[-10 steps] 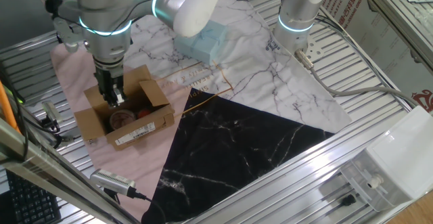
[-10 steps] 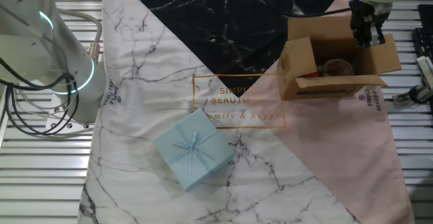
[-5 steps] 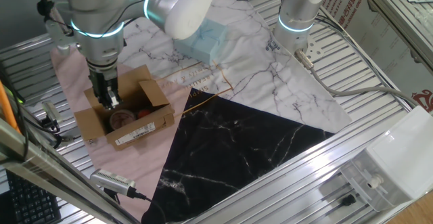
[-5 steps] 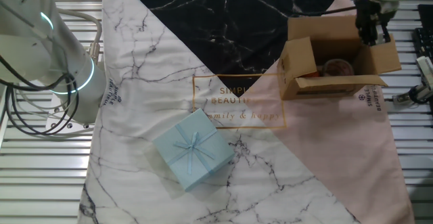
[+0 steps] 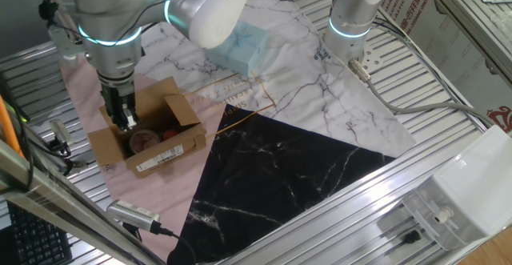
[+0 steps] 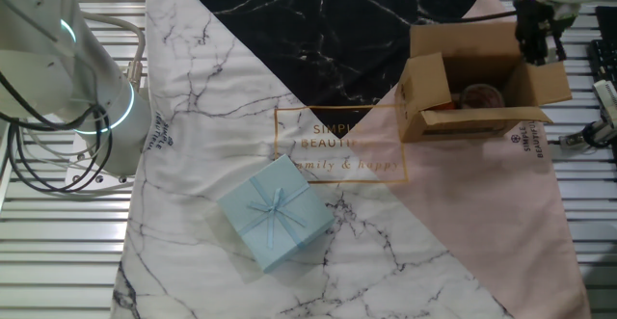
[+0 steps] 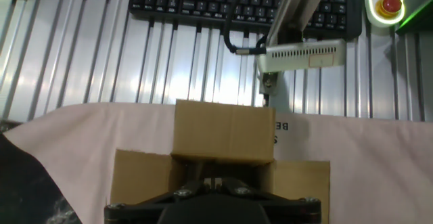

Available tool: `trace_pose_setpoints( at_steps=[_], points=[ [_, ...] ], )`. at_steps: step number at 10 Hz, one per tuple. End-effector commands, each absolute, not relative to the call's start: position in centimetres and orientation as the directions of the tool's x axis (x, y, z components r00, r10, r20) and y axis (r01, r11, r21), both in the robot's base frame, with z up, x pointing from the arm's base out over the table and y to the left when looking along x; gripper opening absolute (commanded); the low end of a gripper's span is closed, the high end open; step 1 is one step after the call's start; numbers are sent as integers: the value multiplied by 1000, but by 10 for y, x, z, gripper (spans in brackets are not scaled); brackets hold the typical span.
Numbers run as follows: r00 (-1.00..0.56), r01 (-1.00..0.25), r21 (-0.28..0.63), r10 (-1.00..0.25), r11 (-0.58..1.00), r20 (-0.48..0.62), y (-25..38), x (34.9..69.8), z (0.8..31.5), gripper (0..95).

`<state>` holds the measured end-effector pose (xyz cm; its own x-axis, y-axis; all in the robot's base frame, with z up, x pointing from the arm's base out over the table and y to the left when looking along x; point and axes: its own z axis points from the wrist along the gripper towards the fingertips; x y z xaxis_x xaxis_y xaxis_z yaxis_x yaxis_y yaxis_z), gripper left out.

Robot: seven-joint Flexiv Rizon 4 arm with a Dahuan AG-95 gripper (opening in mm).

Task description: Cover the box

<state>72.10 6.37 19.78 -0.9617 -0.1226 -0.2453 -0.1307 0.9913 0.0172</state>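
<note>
**Gripper working at the end flap of the open box**

In one fixed view, the box (image 5: 148, 133) is sitting open on the pink part of the cloth (image 5: 88, 89), near the table's left corner, with its white label (image 5: 170, 156) facing the camera. The gripper (image 5: 122, 119) is hanging just over the box's left end, beside the outer end flap (image 5: 104, 146), which is lying folded outward. Small round items (image 5: 144, 140) are showing inside. The fingers are looking close together, but I cannot tell whether they are pinching anything.

In the other fixed view, the gripper (image 6: 536, 49) is hovering over the box (image 6: 477, 88) at its right end, above the outward flap (image 6: 551, 80). The opposite end flap (image 6: 424, 86) is standing up, and the pale blue package (image 6: 277, 213) is lying well apart.

In the hand view, the fingertips are hidden under the gripper body (image 7: 213, 197); the end flap (image 7: 223, 130) is stretching away ahead, toward the keyboard (image 7: 237, 1).

To do this step well, I would judge the fingers should get outside and under that flap's free edge, then sweep inward along its hinge arc rather than pressing straight down, so the light carton is not sliding on the cloth.
</note>
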Motion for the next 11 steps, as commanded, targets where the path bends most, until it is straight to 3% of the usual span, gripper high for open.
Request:
trace_pose_setpoints(
  at_steps=[1, 11],
  points=[
    [-961, -132, 16, -124, 991, -246, 64, 726, 198, 0],
    [-954, -148, 22, -136, 989, -267, 68, 748, 196, 0]
  ],
)
